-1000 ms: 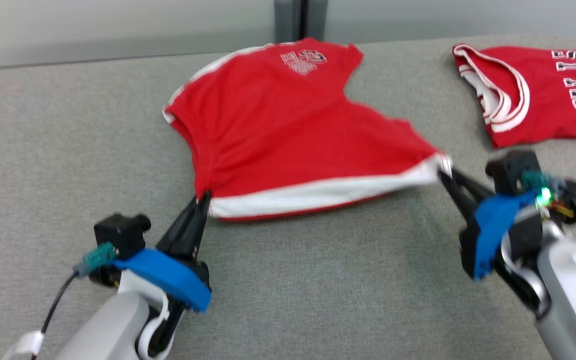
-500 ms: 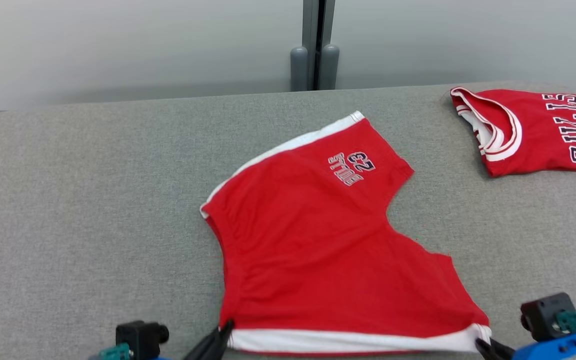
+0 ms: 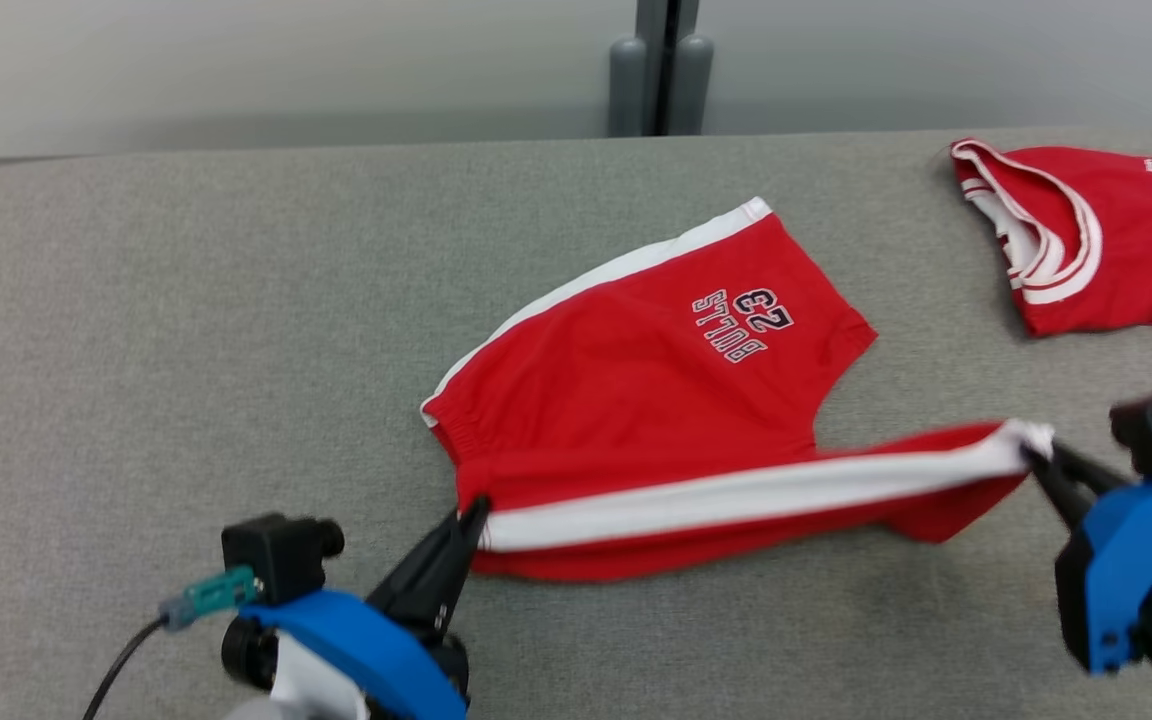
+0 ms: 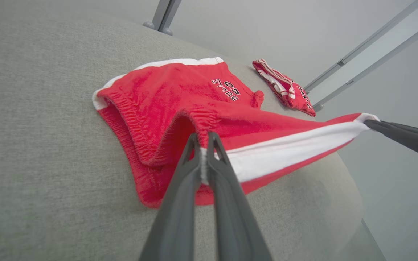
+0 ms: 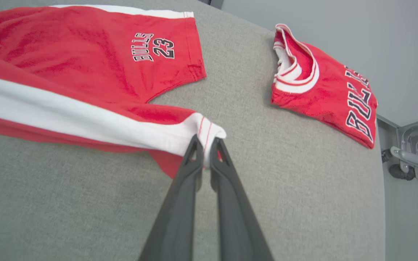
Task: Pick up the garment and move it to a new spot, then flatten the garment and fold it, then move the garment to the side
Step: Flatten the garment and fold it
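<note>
I hold my left tool [image 3: 474, 508] and right tool [image 3: 1036, 458] clamped tight on opposite ends of the red shorts [image 3: 656, 400], striped edge stretched above the grey counter [image 3: 186, 300].

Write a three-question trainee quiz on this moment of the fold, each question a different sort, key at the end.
1. True or false: the left gripper and the right gripper are each shut on an end of the white stripe of the shorts.
2. The jersey lies: a) under the shorts; b) apart from the shorts, on the table; c) draped over the left gripper.
3. Fill in: the number printed on the shorts is ___.
Key: 1 true; 2 b; 3 23.
</note>
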### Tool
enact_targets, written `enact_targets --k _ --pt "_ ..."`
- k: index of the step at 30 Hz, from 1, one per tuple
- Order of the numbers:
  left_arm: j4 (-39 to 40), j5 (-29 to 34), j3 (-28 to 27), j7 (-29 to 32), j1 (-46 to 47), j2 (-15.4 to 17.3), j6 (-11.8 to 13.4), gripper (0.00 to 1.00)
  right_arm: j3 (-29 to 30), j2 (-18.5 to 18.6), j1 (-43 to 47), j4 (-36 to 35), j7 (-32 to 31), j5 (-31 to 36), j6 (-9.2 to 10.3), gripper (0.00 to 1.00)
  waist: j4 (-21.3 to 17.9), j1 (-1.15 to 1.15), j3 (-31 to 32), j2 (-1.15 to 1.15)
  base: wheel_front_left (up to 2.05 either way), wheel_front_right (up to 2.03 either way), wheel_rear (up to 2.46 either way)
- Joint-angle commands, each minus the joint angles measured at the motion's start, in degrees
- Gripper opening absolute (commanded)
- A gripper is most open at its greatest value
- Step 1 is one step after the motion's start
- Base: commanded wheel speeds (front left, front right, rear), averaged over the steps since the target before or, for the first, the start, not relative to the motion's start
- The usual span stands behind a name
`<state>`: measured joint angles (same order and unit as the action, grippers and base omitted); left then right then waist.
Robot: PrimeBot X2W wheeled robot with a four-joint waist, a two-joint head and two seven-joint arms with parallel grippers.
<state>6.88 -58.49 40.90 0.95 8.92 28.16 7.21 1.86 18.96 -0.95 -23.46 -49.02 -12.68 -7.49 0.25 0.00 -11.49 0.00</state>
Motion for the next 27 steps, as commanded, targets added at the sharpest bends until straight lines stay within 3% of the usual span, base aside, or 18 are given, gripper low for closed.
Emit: enact_targets --k 1,9,21,27 --pt "-2.0 0.5 -1.0 -0.7 3.1 -1.4 0.6 0.0 -1.1 2.6 -5.1 2.9 1.2 -0.1 0.0 0.0 1.4 0.0 -1.7 0.0 0.0 0.0 0.0" --pt "-10.1 0.8 -2.3 -2.0 11.4 -7.9 1.3 0.0 -8.0 8.1 -21.7 14.4 5.5 -0.9 0.0 0.0 3.9 0.0 -6.4 0.0 0.0 0.0 0.0" --pt "-21.9 1.2 -2.9 -4.2 20.9 -16.3 2.3 0.0 -17.9 7.8 -42.2 35.6 14.5 1.1 -0.01 0.0 8.2 0.0 -12.6 0.0 0.0 0.0 0.0" --pt "-25.3 0.7 -2.5 -4.7 23.6 -19.0 0.4 0.0 -20.4 7.3 -47.4 42.6 17.0 0.9 -0.01 0.0 9.1 0.0 -14.2 0.0 0.0 0.0 0.0"
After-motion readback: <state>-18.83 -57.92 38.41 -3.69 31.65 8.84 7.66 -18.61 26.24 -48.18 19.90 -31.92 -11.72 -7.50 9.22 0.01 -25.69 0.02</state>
